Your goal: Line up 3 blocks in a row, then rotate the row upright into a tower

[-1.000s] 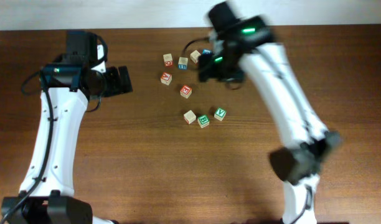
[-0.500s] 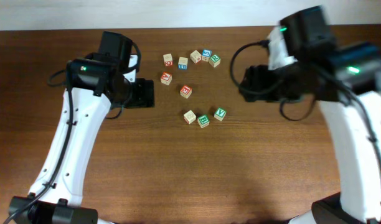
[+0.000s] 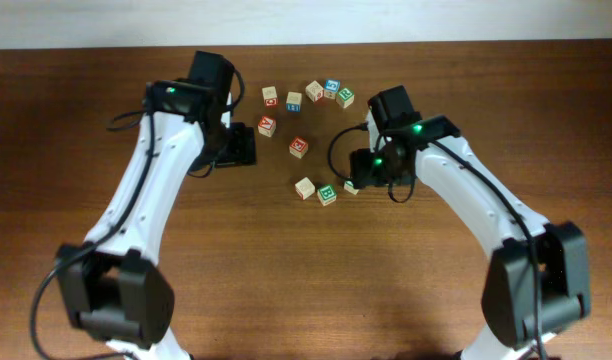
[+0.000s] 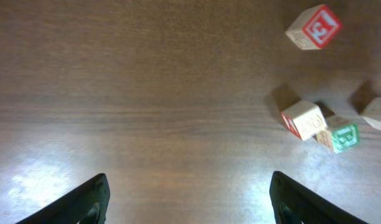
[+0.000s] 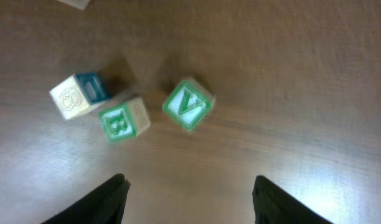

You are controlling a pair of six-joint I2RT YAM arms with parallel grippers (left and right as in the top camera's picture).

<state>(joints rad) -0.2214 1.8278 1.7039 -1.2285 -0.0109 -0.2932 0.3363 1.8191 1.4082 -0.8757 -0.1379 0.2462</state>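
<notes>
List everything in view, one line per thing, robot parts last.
green-lettered blocks: 2, green on light wood, centre cluster
pale block: 1, beige, beside the green B in that cluster
red-lettered blocks: 3, red on wood, one in back row, two mid-table
blue-lettered blocks: 2, blue on wood, back row
plain block: 1, beige, back row
green block: 1, green, right end of back row
table: 1, dark brown wood
left gripper: 1, black, open, left of the red blocks
right gripper: 1, black, open, over the centre cluster
</notes>
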